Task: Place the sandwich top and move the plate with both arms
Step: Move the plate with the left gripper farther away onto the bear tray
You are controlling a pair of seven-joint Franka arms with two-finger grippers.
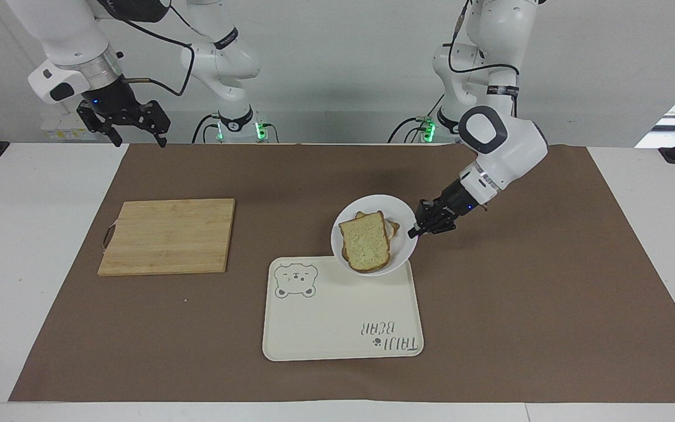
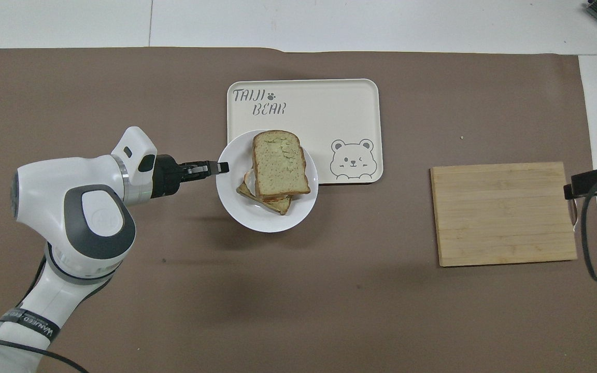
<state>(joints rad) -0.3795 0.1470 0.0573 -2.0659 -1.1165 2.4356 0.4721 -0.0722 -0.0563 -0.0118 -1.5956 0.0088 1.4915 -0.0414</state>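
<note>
The white plate (image 1: 403, 249) (image 2: 236, 207) is held in the air by its rim. It hangs over the edge of the cream bear tray (image 1: 337, 319) (image 2: 329, 109) that is nearest the robots. The sandwich top (image 1: 365, 240) (image 2: 279, 160), a pale slice with a brown crust, lies on the stack of slices in the plate. My left gripper (image 1: 415, 230) (image 2: 221, 167) is shut on the plate's rim at the left arm's side. My right gripper (image 1: 135, 132) waits open in the air over the table corner at the right arm's end; in the overhead view only its edge (image 2: 596, 182) shows.
A wooden cutting board (image 1: 167, 235) (image 2: 503, 212) lies on the brown mat toward the right arm's end. A small crumb (image 1: 186, 300) lies on the mat farther from the robots than the board.
</note>
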